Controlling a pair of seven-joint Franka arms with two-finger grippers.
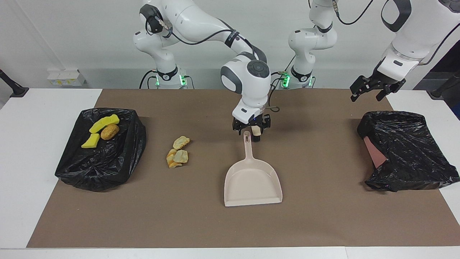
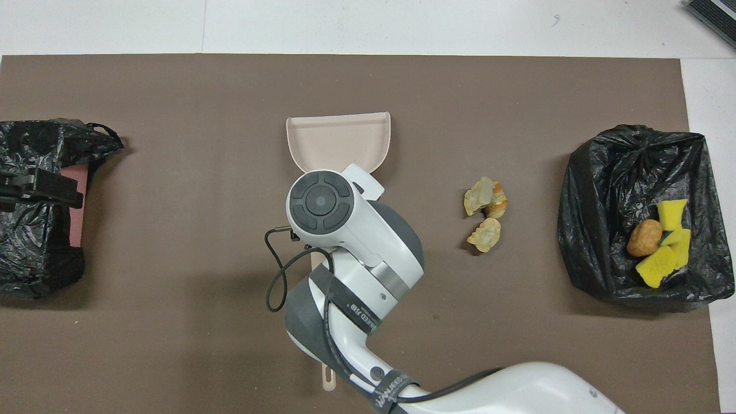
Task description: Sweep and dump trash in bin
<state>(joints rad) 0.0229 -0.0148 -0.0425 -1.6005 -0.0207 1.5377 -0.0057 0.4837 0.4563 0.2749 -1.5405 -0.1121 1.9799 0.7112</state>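
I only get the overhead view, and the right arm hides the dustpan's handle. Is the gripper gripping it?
Observer: No. In the facing view the right gripper stands open over the handle's end, and the dustpan lies flat on the mat.
Operator: The arm covers part of the pan too. Anything in it?
Observer: Nothing; the whole pan shows empty.
Operator: The left gripper looks as if it sits on the black bag.
Observer: It does not. The left gripper hangs open in the air, clear above the black bag.
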